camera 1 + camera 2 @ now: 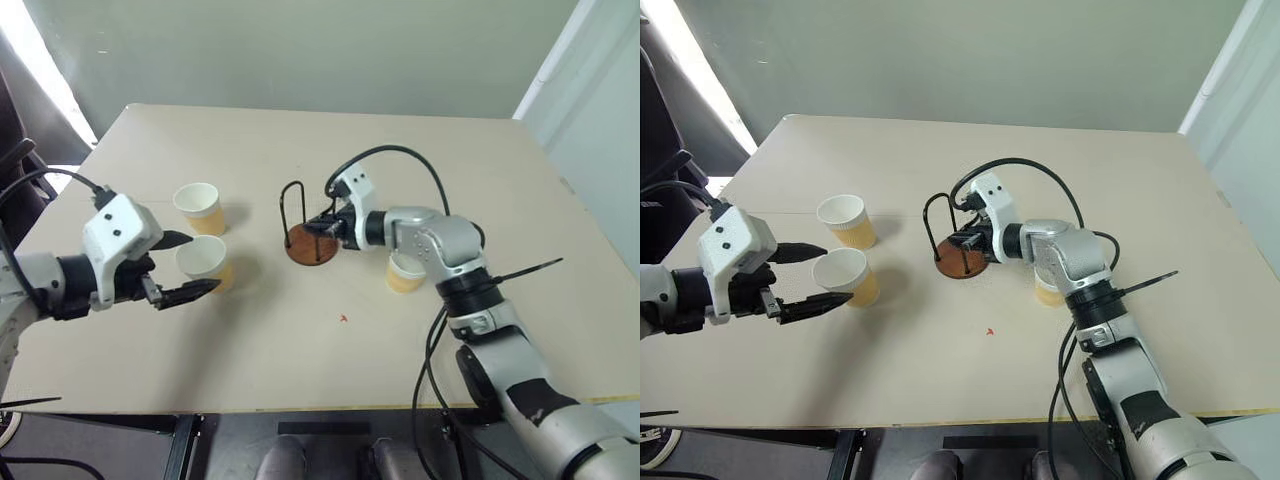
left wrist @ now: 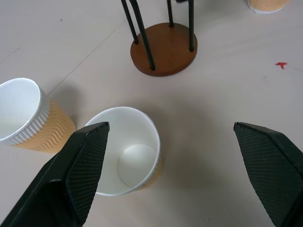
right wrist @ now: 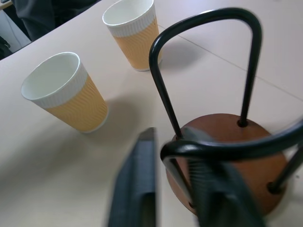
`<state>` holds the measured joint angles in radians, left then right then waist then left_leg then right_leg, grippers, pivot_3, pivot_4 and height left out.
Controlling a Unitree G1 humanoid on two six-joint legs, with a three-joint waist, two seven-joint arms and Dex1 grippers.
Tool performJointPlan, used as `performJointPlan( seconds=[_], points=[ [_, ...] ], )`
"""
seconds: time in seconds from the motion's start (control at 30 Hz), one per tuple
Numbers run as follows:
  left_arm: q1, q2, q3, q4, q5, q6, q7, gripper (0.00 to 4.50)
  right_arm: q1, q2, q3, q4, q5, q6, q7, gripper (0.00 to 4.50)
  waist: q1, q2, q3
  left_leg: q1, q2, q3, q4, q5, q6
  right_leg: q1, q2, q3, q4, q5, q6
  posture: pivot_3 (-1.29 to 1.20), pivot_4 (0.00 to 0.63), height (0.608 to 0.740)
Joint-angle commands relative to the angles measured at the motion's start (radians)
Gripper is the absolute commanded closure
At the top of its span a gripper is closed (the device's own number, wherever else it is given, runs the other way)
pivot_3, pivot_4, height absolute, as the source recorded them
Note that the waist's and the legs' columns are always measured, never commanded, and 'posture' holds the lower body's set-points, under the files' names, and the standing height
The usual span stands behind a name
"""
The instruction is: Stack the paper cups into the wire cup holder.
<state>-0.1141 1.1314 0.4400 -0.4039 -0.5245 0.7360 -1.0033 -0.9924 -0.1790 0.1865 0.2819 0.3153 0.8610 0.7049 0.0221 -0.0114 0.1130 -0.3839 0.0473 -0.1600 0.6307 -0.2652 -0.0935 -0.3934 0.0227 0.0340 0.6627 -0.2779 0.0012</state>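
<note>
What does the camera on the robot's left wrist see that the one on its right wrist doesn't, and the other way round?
Left wrist view: the left gripper, jaws wide open above the table, a third paper cup beyond the wire cup holder, and a small red mark.

Right wrist view: the right gripper shut on one of the holder's wire loops, seen close up.

Both: the holder's wooden base and two upright paper cups, standing apart from it.
</note>
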Motion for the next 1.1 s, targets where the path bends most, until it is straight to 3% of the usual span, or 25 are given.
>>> performJointPlan(
  seconds=[0.03,0.33,0.5,0.9,1.0,1.1],
  points=[
    [-0.023,0.017,0.007,-0.001,-0.006,-0.026,-0.015,0.0,0.045,-0.072,0.047,-0.129,0.022,-0.006,0.115,4.45,0.003,-0.001,0.0,0.0,0.0,0.0,0.0,0.0,0.0,0.0,0.0,0.0,0.0,0.0,0.0,0.0,0.15,0.74],
    [-0.039,0.074,-0.131,-0.043,-0.032,-0.095,-0.19,0.0,0.227,-0.321,0.133,-0.421,0.084,-0.048,0.402,4.45,0.004,-0.002,-0.001,0.001,0.0,0.001,0.001,0.0,-0.001,0.003,0.0,0.0,0.0,0.0,0.0,0.0,0.15,0.74],
    [-0.067,0.074,-0.176,-0.041,-0.035,-0.108,-0.217,0.0,0.293,-0.415,0.148,-0.477,0.096,-0.109,0.513,4.45,0.003,-0.002,-0.001,0.003,0.0,0.002,0.001,0.0,-0.001,0.005,0.003,0.0,0.0,0.0,0.0,0.0,0.15,0.74],
    [-0.091,0.07,-0.212,-0.036,-0.036,-0.107,-0.215,0.0,0.34,-0.467,0.221,-0.451,0.023,-0.24,0.582,4.45,0.001,-0.003,-0.002,0.006,0.003,0.002,0.002,-0.001,0.001,0.008,0.003,0.001,0.0,0.0,0.0,0.0,0.15,0.74],
    [-0.103,0.069,-0.221,-0.032,-0.034,-0.109,-0.214,0.0,0.333,-0.478,0.238,-0.434,0.013,-0.244,0.604,3.7,0.002,-0.004,-0.002,0.009,0.003,0.001,0.001,-0.002,0.002,0.012,0.003,0.001,-0.001,0.0,0.0,0.0,0.15,0.74],
    [-0.112,0.066,-0.23,-0.03,-0.031,-0.111,-0.212,0.0,0.338,-0.499,0.246,-0.433,-0.007,-0.266,0.627,2.62,0.003,-0.003,-0.002,0.009,0.003,0.001,0.002,-0.006,0.009,0.011,0.003,0.001,-0.001,0.0,0.0,0.0,0.15,0.74]
  ],
)
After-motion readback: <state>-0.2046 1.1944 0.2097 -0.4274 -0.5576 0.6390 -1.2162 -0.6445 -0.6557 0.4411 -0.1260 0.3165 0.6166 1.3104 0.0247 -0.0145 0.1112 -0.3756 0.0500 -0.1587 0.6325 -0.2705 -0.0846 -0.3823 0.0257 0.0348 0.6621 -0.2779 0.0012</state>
